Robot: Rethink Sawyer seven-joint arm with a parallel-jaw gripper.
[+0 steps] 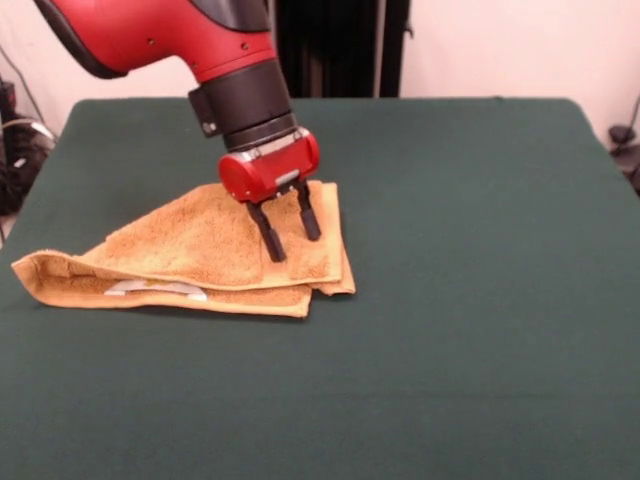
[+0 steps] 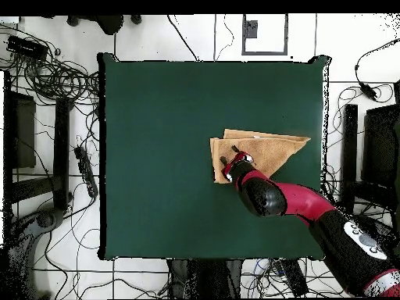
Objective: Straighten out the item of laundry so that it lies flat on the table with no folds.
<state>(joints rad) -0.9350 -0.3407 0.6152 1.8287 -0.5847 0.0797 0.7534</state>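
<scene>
— One orange-tan terry towel point(image 1: 200, 255), folded over itself into a rough triangle, white label point(image 1: 155, 290) showing at its front edge, lies on the dark green tabletop point(image 1: 480, 300).

— And the fingers?

— The two black fingers point(image 1: 268, 232) of the red gripper point(image 1: 290, 228) stand parted over the towel's right end, tips at the cloth, nothing pinched between them.

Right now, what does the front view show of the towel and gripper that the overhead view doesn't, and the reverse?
Front only: a white label along the lower layer's front edge. Overhead only: the whole table with cables on the floor around it, and the towel's triangular outline. Both: the towel lies folded over itself, not flat, with the gripper open, its two dark fingers at one end.
</scene>
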